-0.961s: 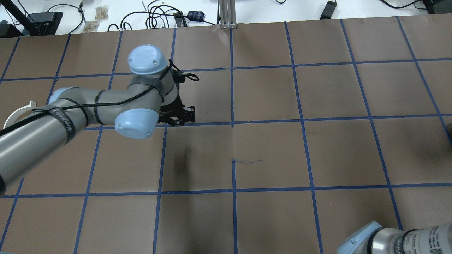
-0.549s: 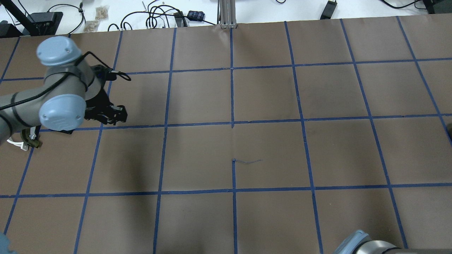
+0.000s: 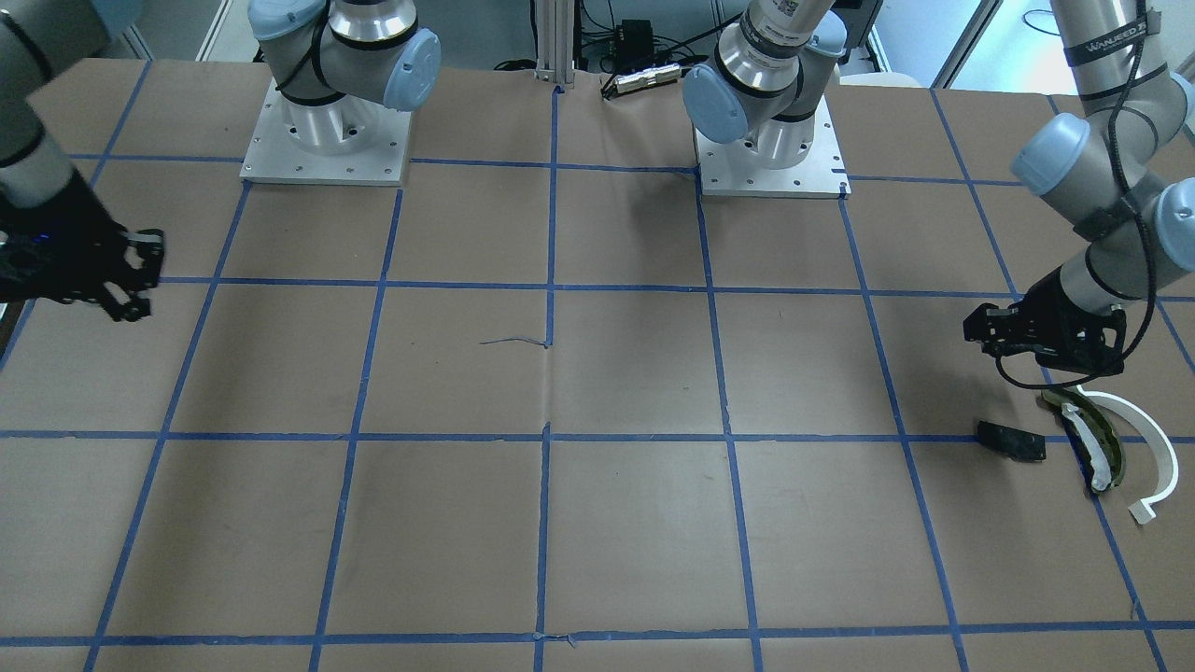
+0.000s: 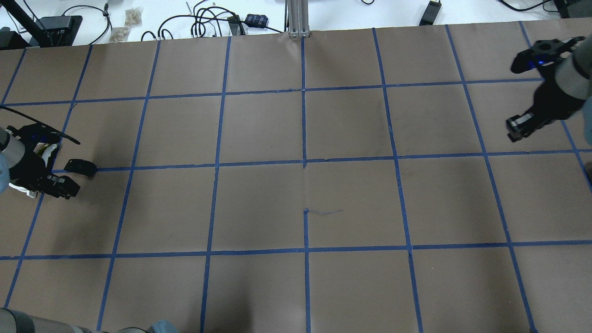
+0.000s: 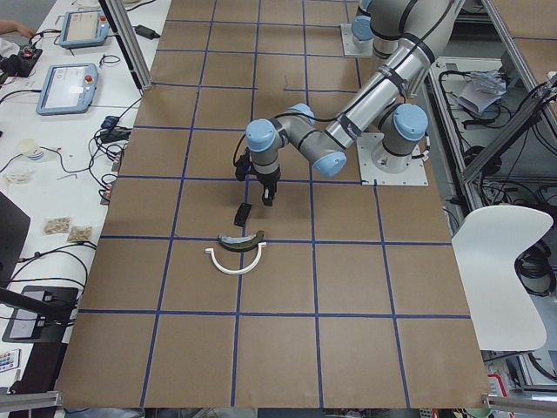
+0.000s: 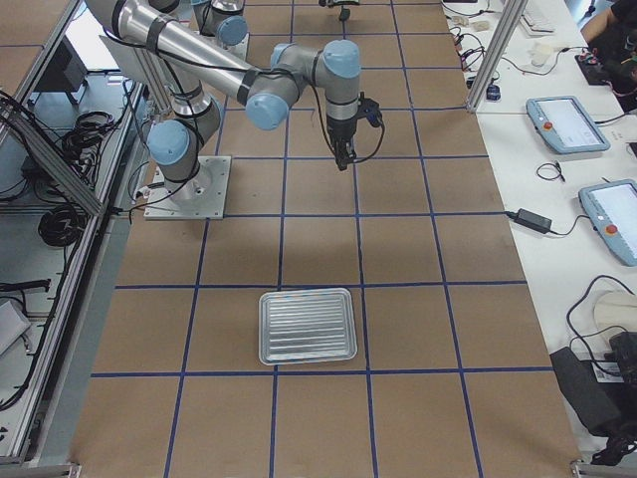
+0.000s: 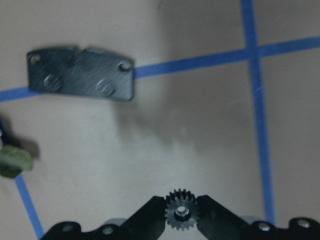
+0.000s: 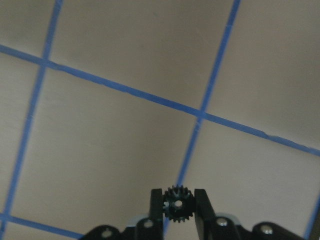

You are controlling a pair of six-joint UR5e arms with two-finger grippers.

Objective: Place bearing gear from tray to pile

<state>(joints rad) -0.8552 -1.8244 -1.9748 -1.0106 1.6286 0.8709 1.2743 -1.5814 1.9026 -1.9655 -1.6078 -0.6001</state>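
At the robot's left end of the surface (image 3: 597, 523), the left end effector (image 3: 991, 329) hangs just beside the pile (image 3: 1083, 448), its fingers pressed onto a small dark bearing gear (image 7: 181, 210), which is pinched edge-on between the tips and held off the paper; the wrist view shows the teeth and the pale hub clearly. The pile is three loose parts: a flat black plate (image 7: 80, 74), an olive curved piece (image 3: 1088, 439) with white padding, and a white arc strip (image 3: 1156, 453) lying round its outer side; the plate sits apart from the other two, nearest the fingers.

What the coming move turns on, as I judge it, is the offset between gear and plate: in the wrist view the plate lies ahead of the fingertips and off to the view's left, its long axis running roughly along a blue tape line (image 7: 200, 62), crosswise to the direction the fingers point; a short carry that way and a lowering would bring the gear in among the parts.

The right end effector (image 4: 517, 128) is well apart, over the opposite end of the surface, and it too is clamped on a second gear (image 8: 176, 202); the left arm is plainly the nearer to the pile. The tray (image 6: 307, 327) lies on the robot's right side, away from both.
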